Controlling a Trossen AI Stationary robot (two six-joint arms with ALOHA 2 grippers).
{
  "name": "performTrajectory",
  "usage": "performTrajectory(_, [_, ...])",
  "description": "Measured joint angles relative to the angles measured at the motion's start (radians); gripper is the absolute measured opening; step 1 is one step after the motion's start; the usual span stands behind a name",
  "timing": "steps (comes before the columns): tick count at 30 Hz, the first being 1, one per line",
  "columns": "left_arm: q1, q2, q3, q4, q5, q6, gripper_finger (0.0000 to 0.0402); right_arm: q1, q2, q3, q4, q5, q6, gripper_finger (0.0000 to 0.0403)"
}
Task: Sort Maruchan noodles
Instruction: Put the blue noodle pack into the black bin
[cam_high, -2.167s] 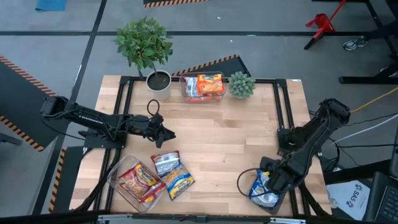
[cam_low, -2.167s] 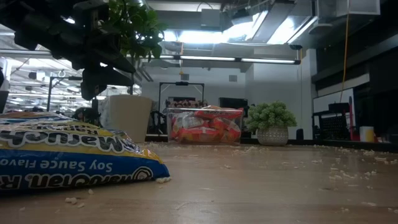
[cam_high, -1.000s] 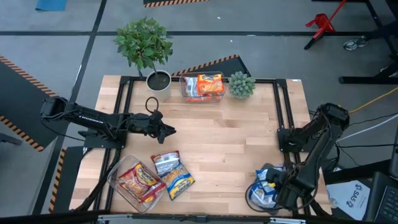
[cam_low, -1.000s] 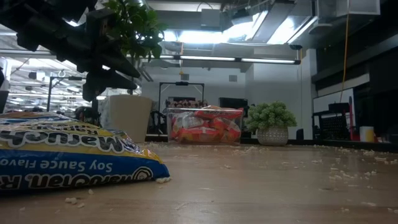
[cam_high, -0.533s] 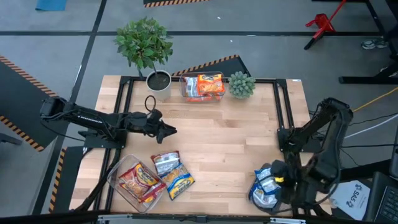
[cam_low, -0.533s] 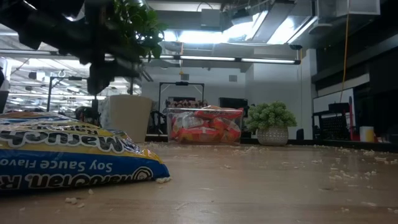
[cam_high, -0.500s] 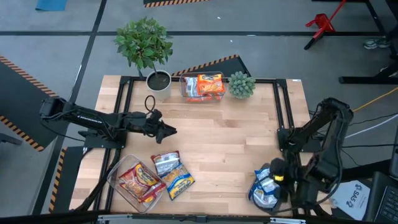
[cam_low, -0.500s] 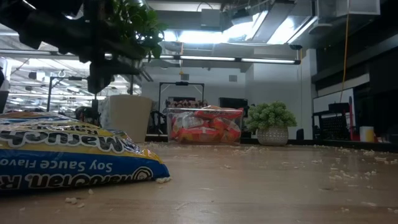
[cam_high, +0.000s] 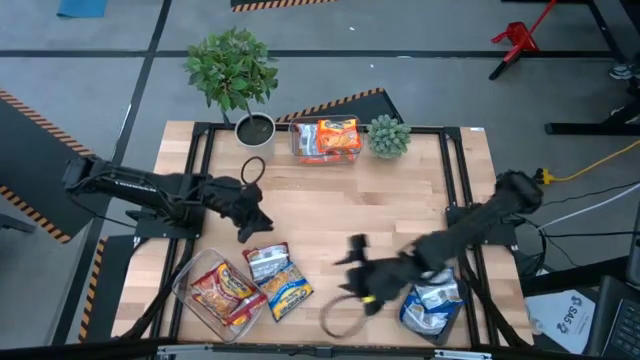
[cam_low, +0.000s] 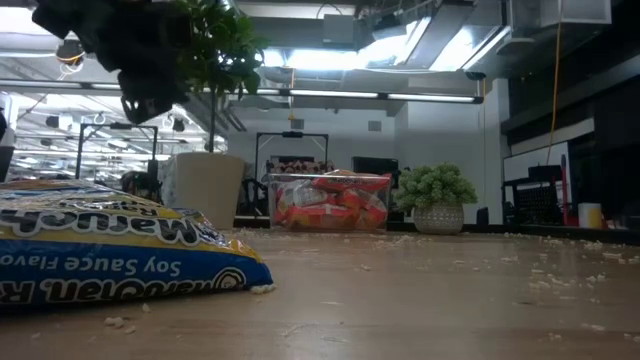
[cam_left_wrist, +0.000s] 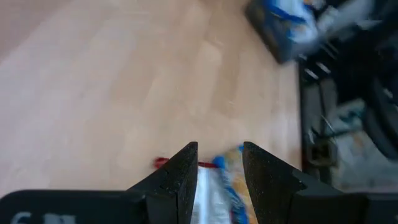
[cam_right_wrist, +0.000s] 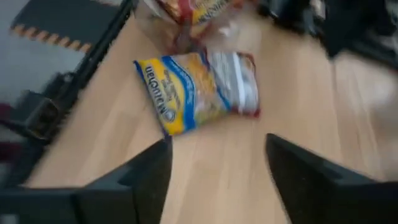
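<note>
Table (cam_high: 400, 230): far edge, L to R: big plant (cam_high: 233, 70), pot (cam_high: 256, 129), tub w/ packets (cam_high: 326, 139), small plant (cam_high: 388, 136). Near-left corner: tub w/ packets (cam_high: 218, 291); two packets (cam_high: 277, 281) just beside it on its R. Near-right corner: tub w/ packets (cam_high: 430, 305). Left gripper (cam_high: 250, 224) above the two packets; right gripper (cam_high: 357, 270) betw. them & near-right tub.

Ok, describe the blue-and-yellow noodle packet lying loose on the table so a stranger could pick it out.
On the wooden table, find the clear tub of red packets at the near-left corner. Two packets lie beside it; the blue-and-yellow packet is the nearer one, its neighbour being silver and red.
</note>
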Motion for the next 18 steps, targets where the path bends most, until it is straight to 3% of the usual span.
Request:
performTrajectory(3, [-0.038,0.007,0.003,0.015,0.046,0.046,0.0121,-0.056,0.094,0.0,0.177,-0.094,-0.239,0.0269])
performTrajectory(7, [-0.119,0.048,-0.022,0.033,0.039,0.074,0.0121,-0.074,0.194,0.0,0.351,-0.157,-0.468,0.0281])
performTrajectory(18, [-0.272,0.295,-0.067,0.337,-0.075,0.074,0.0121,-0.067,0.337,0.0,0.471,-0.058,-0.532,0.0282])
